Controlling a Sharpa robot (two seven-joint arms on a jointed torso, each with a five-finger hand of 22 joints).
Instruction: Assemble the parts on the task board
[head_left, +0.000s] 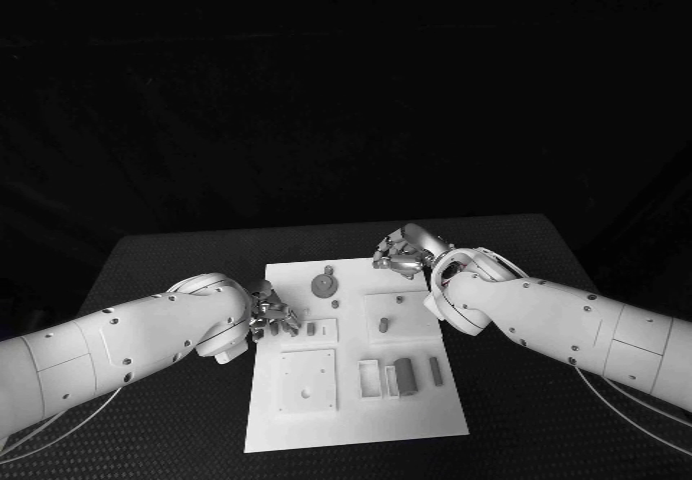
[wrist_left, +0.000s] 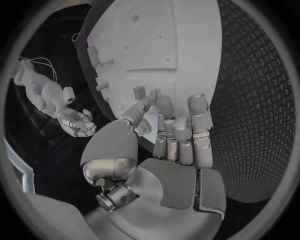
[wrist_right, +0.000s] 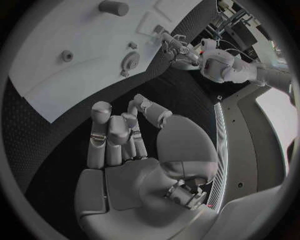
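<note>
Left hand (head_left: 271, 318) at the task board's (head_left: 353, 425) left edge, fingers curled, most likely gripping a small part (head_left: 310, 327). Right hand (head_left: 404, 252) over the far right corner, fingers curled, nothing visibly held. Other parts (head_left: 405, 374) too small to identify.

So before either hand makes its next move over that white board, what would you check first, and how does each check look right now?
1. Left hand free to grasp: not ok; it sits at the task board's left edge, fingers curled, most likely holding a small part.
2. Right hand free: ok; its fingers hold nothing.
3. Right hand over the board: not ok; it sits at the far edge, above the table.
4. Loose parts in sight: ok; a disc-shaped part and bar-shaped parts lie uncovered.
5. Which slot each part fits: cannot tell.
</note>
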